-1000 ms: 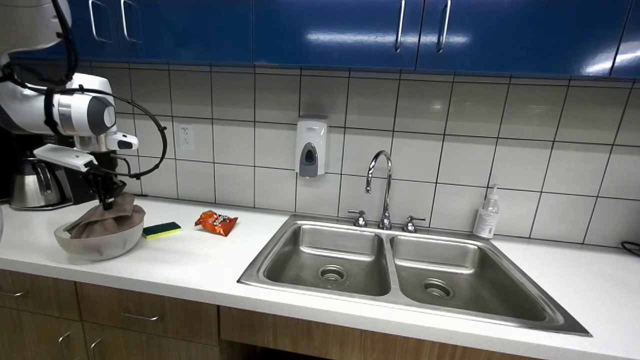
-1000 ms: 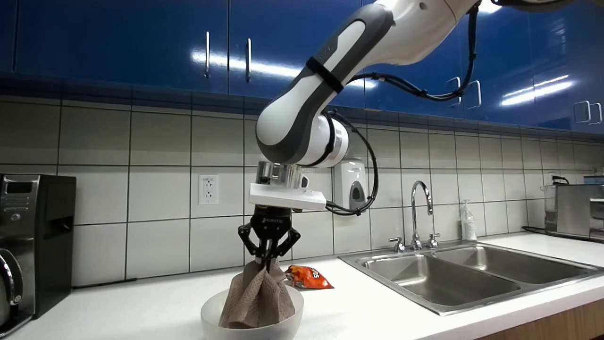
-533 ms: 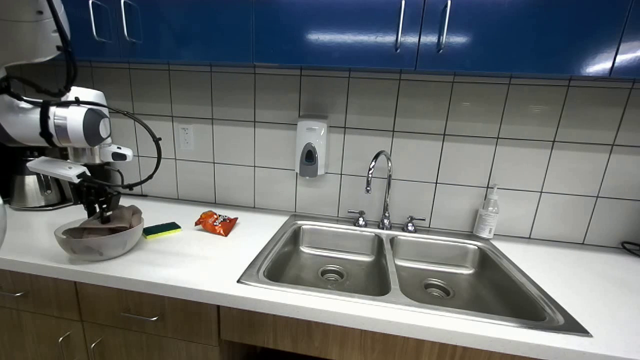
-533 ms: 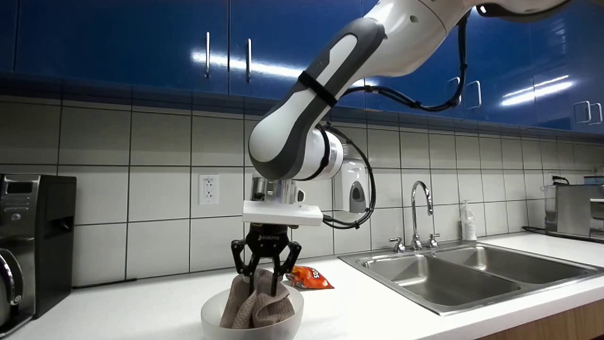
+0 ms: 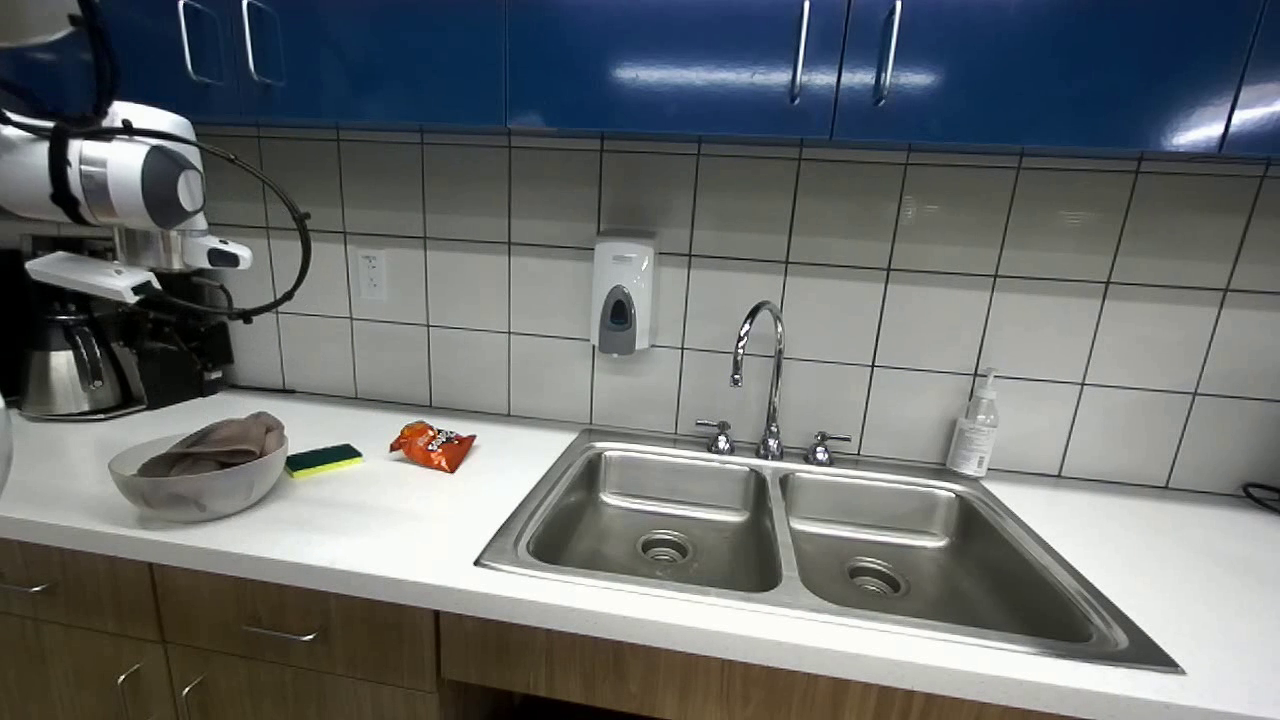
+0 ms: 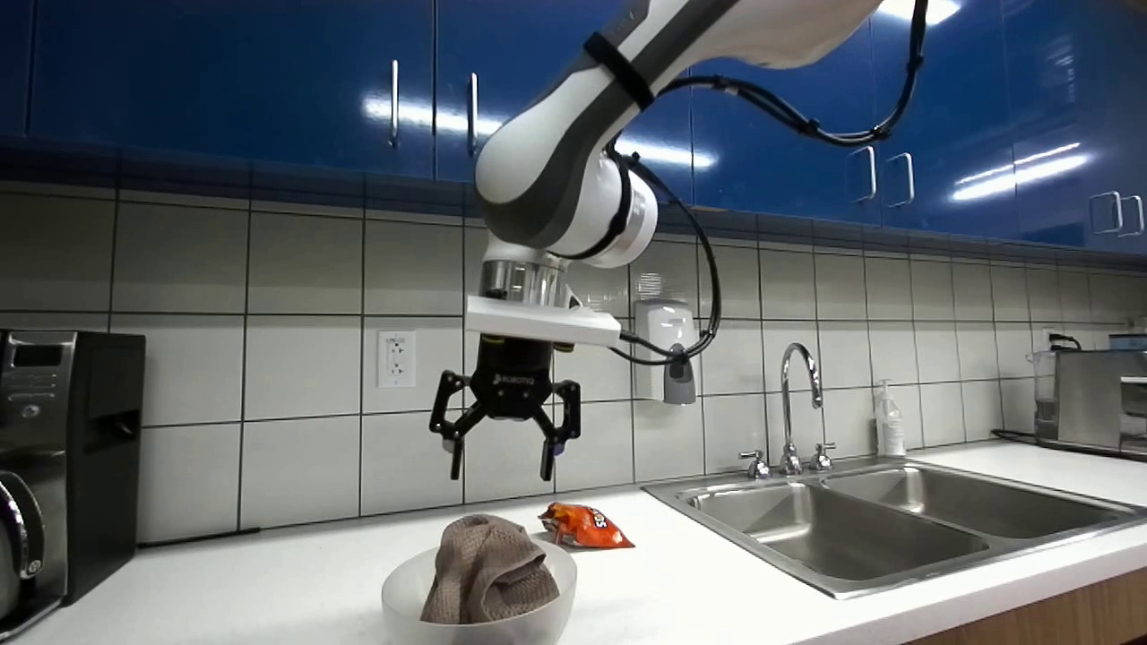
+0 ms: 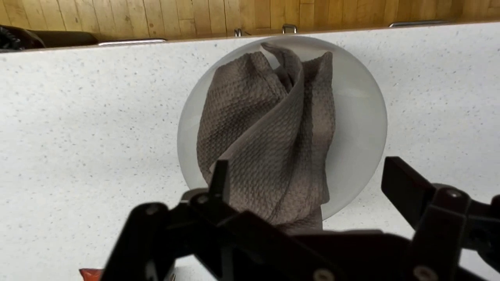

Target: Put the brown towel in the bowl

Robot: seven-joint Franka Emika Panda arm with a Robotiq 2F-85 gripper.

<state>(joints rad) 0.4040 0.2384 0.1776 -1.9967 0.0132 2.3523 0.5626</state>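
Observation:
The brown towel [image 6: 488, 573] lies crumpled inside the pale, translucent bowl [image 6: 405, 587], with folds rising above the rim. From above, in the wrist view, the towel [image 7: 269, 148] covers much of the bowl [image 7: 357, 136]; the black fingers hide its lower end. My gripper [image 6: 502, 475] hangs over the bowl, fingers spread wide and clear of the cloth, holding nothing. In an exterior view the towel [image 5: 225, 445] sits in the bowl [image 5: 190, 500], while the dark gripper blends into the coffee maker behind it.
A green and yellow sponge [image 5: 323, 460] lies right beside the bowl, and an orange snack bag [image 5: 433, 446] is farther along the counter. A double sink [image 5: 770, 560] with a tall faucet [image 5: 775, 380] follows. The coffee maker [image 6: 103, 466] stands at the counter's other end.
A second ago my gripper was shut on the towel above the bowl. It dipped, spread its fingers and let the towel go, then rose straight up. The towel has slumped into the bowl.

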